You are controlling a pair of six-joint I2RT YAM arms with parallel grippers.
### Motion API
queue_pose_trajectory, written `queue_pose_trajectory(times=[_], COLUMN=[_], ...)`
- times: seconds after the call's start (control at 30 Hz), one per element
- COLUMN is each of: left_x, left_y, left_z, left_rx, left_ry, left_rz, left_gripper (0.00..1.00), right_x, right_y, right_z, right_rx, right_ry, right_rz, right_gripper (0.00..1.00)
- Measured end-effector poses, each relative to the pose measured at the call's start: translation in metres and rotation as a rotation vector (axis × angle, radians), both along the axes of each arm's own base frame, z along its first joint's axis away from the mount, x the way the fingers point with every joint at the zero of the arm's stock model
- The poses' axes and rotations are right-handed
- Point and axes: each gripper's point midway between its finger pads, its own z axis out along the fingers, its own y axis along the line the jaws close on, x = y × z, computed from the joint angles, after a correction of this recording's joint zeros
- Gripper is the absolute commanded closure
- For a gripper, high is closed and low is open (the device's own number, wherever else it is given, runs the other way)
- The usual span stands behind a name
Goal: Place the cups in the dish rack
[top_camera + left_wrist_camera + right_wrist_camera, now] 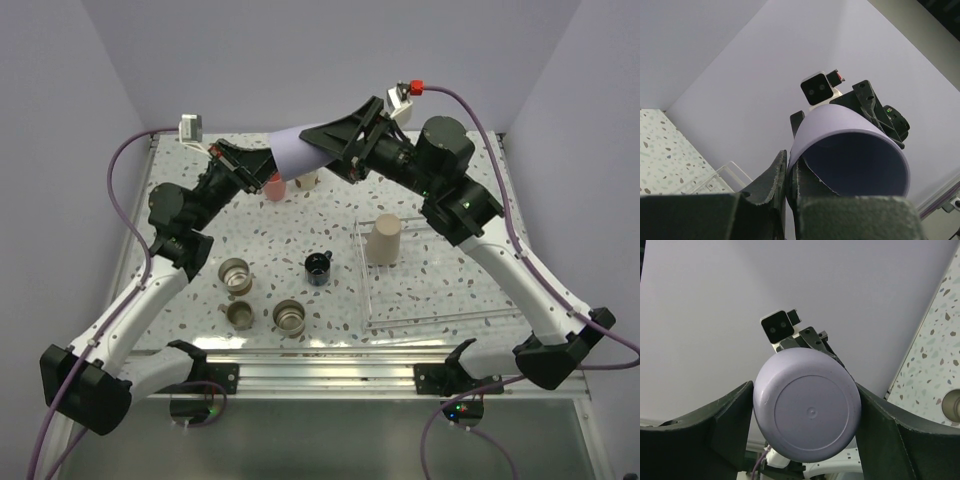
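A lavender cup (300, 148) hangs on its side in the air above the table's back middle, between both grippers. My left gripper (270, 162) is shut on its rim, one finger inside and one outside (788, 160). My right gripper (338, 145) grips its base end, with a finger pressed on each side (805, 390). The cup's open mouth (840, 130) faces the left wrist and its round bottom (807, 412) faces the right wrist. The clear dish rack (440, 310) lies at the right and holds one upright beige cup (383, 240).
A coral-red cup (274, 186) and a second beige cup (306, 181) stand below the held cup. A black mug (318, 268) is at the centre. Three steel cups (236, 275), (240, 314), (289, 317) stand at the front left.
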Motion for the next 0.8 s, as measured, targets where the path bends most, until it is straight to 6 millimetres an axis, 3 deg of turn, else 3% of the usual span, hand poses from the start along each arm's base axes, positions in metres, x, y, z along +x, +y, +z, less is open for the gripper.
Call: queue_pose_trajectory(times=[0.27,0.33,0.47,0.63,0.8], left_x=[0.008,0.011,0.017,0.025,0.032], left_y=[-0.002,-0.002,-0.002,-0.004,-0.005], left_z=[-0.001,-0.003,-0.009,-0.025,-0.04], left_rx=[-0.014,-0.014,0.001,0.05,0.121], left_ry=[-0.003,0.003,0.02,0.059,0.09], left_rz=[0.013,0.022,0.039,0.062,0.091], left_gripper=[0.97,0.91,0.65,0.55,0.46], right_x=[0.008,0.011,0.014,0.016,0.026], right_y=[0.0,0.0,0.002,0.004,-0.008], right_z=[0.002,0.001,-0.003,-0.009,-0.017], right_rx=[-0.017,-0.026,-0.047,-0.098,-0.166], right_ry=[-0.009,-0.011,-0.006,-0.006,-0.017], right_rz=[-0.028,-0.036,-0.039,-0.037,-0.072], right_gripper=[1.0,1.0,1.0,1.0,1.0])
